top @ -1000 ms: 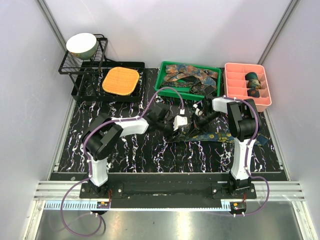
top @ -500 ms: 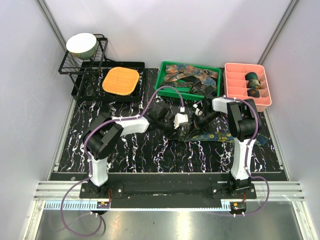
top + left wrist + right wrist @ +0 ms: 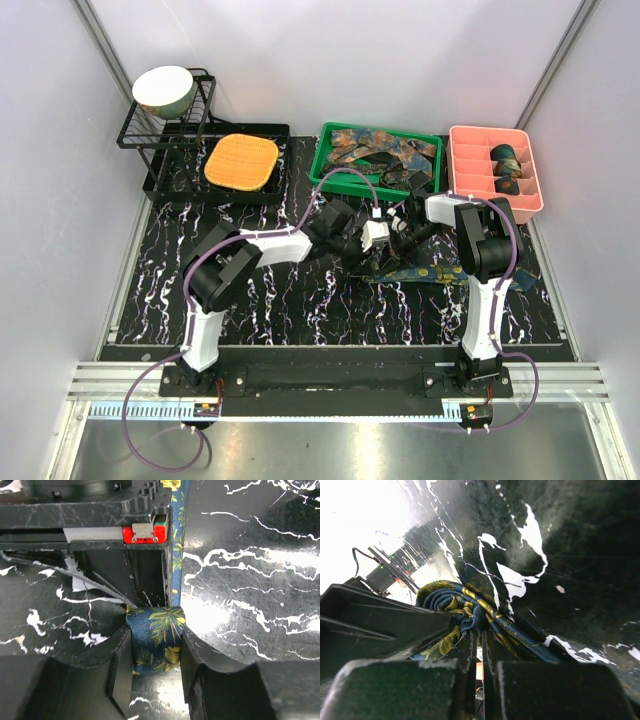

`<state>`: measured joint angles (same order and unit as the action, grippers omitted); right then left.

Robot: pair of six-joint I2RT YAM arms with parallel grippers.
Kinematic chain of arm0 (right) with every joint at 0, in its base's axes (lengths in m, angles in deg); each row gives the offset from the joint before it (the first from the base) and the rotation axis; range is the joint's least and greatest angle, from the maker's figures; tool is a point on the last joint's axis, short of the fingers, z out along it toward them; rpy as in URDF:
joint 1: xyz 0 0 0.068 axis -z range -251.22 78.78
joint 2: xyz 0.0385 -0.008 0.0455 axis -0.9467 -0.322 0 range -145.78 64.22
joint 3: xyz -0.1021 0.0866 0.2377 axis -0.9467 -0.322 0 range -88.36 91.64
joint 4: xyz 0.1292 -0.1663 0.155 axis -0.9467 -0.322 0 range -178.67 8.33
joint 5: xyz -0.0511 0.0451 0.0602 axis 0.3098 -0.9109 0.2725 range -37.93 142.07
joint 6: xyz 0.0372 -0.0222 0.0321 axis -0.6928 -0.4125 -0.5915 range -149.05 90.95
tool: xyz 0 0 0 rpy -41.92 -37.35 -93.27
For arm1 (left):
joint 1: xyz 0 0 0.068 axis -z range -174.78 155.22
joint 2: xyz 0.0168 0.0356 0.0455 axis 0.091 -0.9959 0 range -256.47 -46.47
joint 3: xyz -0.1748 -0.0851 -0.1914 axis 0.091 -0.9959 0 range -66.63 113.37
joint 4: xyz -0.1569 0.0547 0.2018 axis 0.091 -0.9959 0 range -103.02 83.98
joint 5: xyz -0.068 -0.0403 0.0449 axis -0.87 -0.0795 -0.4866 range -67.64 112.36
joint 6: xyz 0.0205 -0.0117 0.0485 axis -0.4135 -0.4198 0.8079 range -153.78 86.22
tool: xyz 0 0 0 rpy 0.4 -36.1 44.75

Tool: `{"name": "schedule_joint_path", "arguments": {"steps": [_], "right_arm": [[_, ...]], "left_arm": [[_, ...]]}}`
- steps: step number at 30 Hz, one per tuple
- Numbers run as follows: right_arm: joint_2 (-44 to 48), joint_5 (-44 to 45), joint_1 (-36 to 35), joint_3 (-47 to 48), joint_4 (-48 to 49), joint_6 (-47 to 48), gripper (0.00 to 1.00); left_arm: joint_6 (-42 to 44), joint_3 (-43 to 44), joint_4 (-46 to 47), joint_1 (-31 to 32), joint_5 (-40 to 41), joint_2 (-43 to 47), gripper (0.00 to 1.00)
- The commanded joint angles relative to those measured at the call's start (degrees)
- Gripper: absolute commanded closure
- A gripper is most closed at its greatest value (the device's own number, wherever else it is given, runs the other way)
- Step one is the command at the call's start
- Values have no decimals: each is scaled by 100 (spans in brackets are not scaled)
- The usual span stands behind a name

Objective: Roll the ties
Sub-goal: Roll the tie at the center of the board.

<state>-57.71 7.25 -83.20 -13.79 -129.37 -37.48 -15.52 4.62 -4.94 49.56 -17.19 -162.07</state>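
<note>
Seen from above, two robot arms rise from the near edge of a black marbled table (image 3: 280,300) and lean inward to meet just past its middle. There the left gripper (image 3: 156,647) has its fingers (image 3: 117,670) at a middling width, pressed against both sides of a small coil of the navy tie (image 3: 154,630), which is printed with yellow and green leaves. The right gripper (image 3: 479,640) faces it from the opposite side, its fingers squeezed together with their tips at the coil's outer edge, by the tail. The unrolled tail of the tie lies flat on the table, trailing toward the right arm. Several things could go wrong. The coil looks soft, so if either grip loosens early the layers could spring apart. A pull against the flat tail could drag the roll lopsided or push its centre out. The grippers are also so close that their fingers could knock together. Farther back, a green tray (image 3: 325,160) holds loose ties (image 3: 375,152), and a pink tray (image 3: 470,135) with compartments holds rolled ties (image 3: 508,160). An orange pad (image 3: 241,162) and a rack (image 3: 135,135) with a bowl (image 3: 163,88) sit at the far left.
</note>
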Motion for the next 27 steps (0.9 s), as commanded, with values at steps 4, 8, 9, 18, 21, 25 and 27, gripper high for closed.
{"name": "schedule_joint_path", "arguments": {"steps": [4,8,9,18,21,25,27], "right_arm": [[-516,1731,-128,-320,771,43,100],[-507,1722,-128,-329,780,43,100],[-507,1713,-128,-337,780,43,100],[-446,1310,-128,-416,841,122,100],[-411,1152,-111,-425,868,139,100],[-244,844,-76,-399,894,166,99],[-139,677,-23,-285,807,201,93]], "left_arm": [[-24,-39,823,295,-141,-534,59],[124,-154,736,286,-79,-631,60],[195,-163,562,295,-36,-640,61],[898,29,-792,348,843,-807,61],[933,109,-1082,374,1028,-921,61],[995,127,-1356,409,1343,-1027,64],[1021,162,-1574,400,1449,-1114,67]]}}
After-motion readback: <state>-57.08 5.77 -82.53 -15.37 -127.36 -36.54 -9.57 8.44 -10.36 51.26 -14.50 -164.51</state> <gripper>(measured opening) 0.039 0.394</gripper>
